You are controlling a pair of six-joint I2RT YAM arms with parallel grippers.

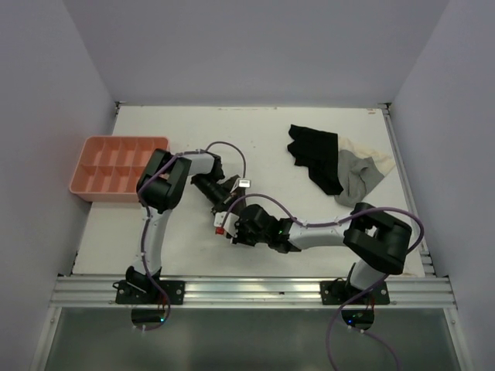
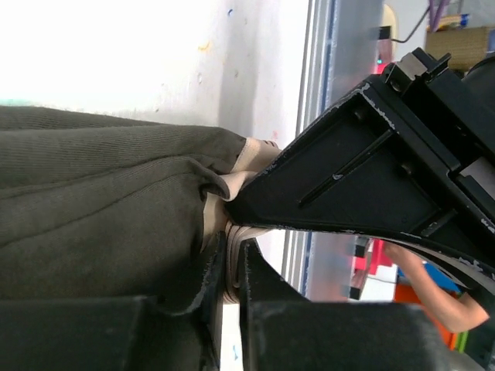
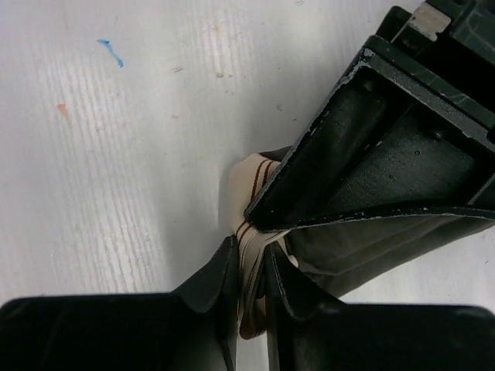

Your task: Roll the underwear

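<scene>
Brown underwear (image 2: pixel 100 209) lay right of the pink tray (image 1: pixel 116 139), left gripper (image 2: pixel 232 249) and right gripper (image 3: pixel 251 251) each clamped on its beige waistband (image 3: pixel 246 174); rolling seemingly just starting, next move likely needing both to turn that edge over.

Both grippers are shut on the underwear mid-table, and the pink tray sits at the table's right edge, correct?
No, one detail is wrong: the top external view shows the tray at the left edge of the table. The rest holds: the left gripper and right gripper are both shut on the underwear mid-table.
</scene>
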